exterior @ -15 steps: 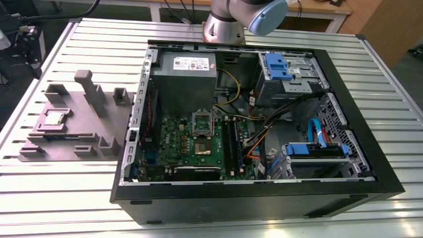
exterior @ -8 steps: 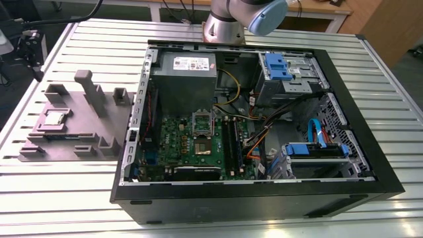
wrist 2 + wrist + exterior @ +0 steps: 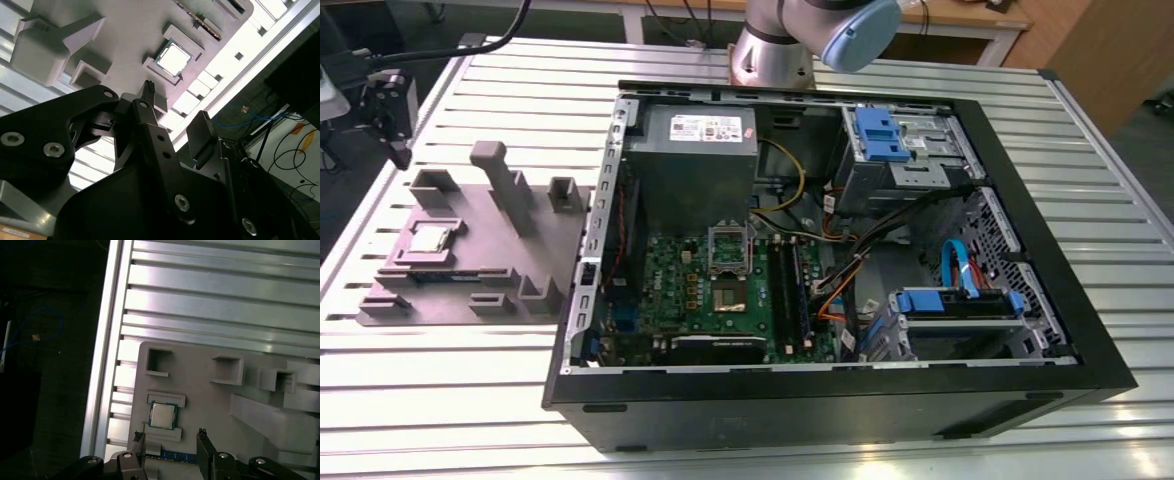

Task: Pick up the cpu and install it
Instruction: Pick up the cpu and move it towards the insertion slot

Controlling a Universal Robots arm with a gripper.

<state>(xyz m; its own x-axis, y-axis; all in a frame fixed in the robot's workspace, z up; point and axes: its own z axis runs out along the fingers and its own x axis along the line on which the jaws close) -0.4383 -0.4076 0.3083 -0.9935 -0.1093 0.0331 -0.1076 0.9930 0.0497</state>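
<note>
My gripper (image 3: 170, 434) looks matt black, perhaps metal; the cpu (image 3: 163, 415) has a pale satin metal top; around it, a smooth matt grey plastic holder (image 3: 210, 405).

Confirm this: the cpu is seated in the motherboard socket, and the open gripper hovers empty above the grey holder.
Wrong spot: the cpu lies in a recess of the grey holder, as the first wrist view shows. The open gripper does hover empty above that holder.
</note>
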